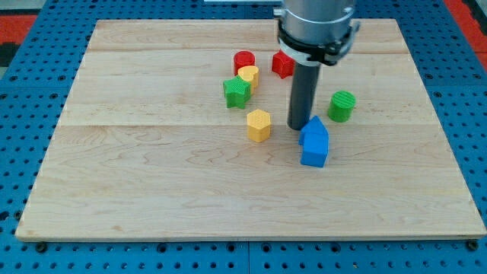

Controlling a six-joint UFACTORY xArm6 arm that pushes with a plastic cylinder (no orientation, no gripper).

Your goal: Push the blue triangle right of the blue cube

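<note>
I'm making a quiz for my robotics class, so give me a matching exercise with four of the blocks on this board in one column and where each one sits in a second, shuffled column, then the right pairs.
Column one:
1. green cylinder
2. yellow hexagon block
3. green star block
4. blue blocks

Column two:
A. just below and to the view's right of my tip
B. farthest toward the view's right
C. to the view's left of my tip, alone
D. in the cluster near the view's top, below the red cylinder

Pairs: 1-B, 2-C, 3-D, 4-A
</note>
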